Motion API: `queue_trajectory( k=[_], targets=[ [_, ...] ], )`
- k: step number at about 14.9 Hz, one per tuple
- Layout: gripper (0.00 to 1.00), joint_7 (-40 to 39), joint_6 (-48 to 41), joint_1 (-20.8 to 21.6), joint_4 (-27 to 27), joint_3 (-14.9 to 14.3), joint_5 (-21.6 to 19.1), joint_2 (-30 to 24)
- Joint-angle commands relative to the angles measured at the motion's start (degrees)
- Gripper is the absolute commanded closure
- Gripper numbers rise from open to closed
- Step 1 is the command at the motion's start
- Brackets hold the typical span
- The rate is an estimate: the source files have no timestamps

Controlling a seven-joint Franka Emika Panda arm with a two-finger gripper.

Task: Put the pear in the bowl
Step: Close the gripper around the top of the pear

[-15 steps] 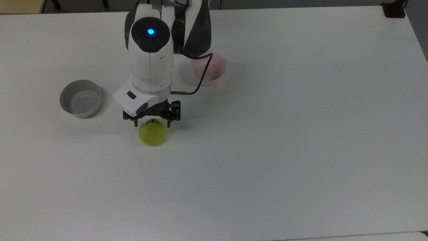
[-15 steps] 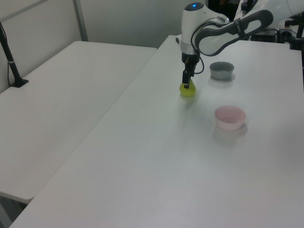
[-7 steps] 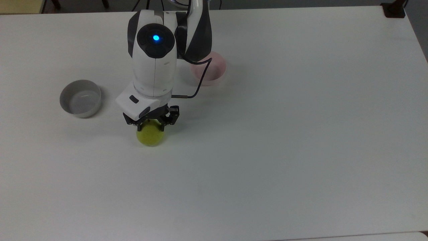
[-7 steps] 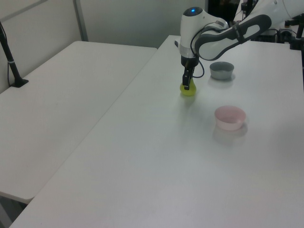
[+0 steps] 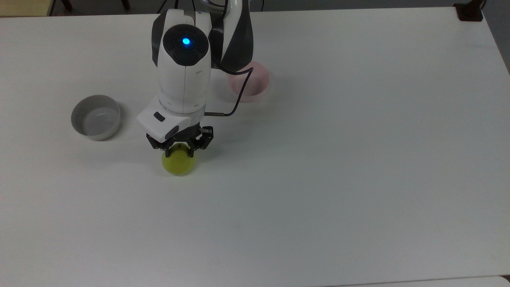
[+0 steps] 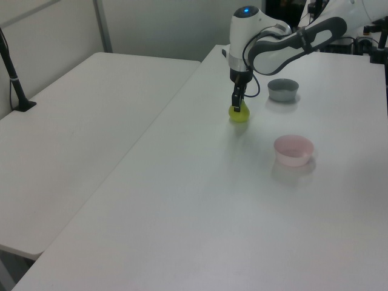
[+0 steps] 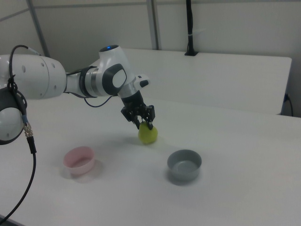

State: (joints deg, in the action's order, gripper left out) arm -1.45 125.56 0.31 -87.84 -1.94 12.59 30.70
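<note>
The yellow-green pear (image 5: 178, 162) sits near the middle of the white table, and it is also in the left view (image 6: 239, 115) and the right view (image 7: 147, 135). My gripper (image 5: 180, 150) points straight down over it, its black fingers shut on the pear's upper part around the stem. From the side, the gripper (image 7: 144, 125) meets the pear's top. I cannot tell whether the pear still touches the table. The pale pink bowl (image 5: 255, 83) stands apart, up and to the right of the pear in the top view, partly behind the arm and its cable. It holds nothing (image 7: 79, 159).
A grey-white bowl (image 5: 95, 116) of like size stands on the top view's left, holding nothing. The white table (image 5: 318, 179) is bare to the top view's right and bottom. A second white table (image 6: 79, 121) adjoins on the left view's left.
The fingers closed in from a wide stance onto the pear's top. The pear shifted slightly toward the top view's lower left. The arm's head has since drawn slightly upward in the top view.
</note>
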Motion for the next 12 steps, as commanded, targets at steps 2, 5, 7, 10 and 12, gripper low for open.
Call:
queue_trajectory(
  k=[2, 5, 7, 10, 12],
  targets=[
    [0.80, -0.6, 0.6, 0.4, -1.1, -0.3, 0.8, -0.3],
    [0.80, -0.6, -0.7, 0.4, -1.1, -0.3, 0.4, -1.2],
    [0.80, -0.5, -1.6, 0.5, -1.1, -0.3, 0.3, -1.6],
    [0.80, -0.4, -2.9, 0.4, -1.1, 0.1, 0.2, -2.7],
    [0.80, -0.4, -3.7, 0.4, -1.2, 0.2, 0.2, -3.5]
  ],
)
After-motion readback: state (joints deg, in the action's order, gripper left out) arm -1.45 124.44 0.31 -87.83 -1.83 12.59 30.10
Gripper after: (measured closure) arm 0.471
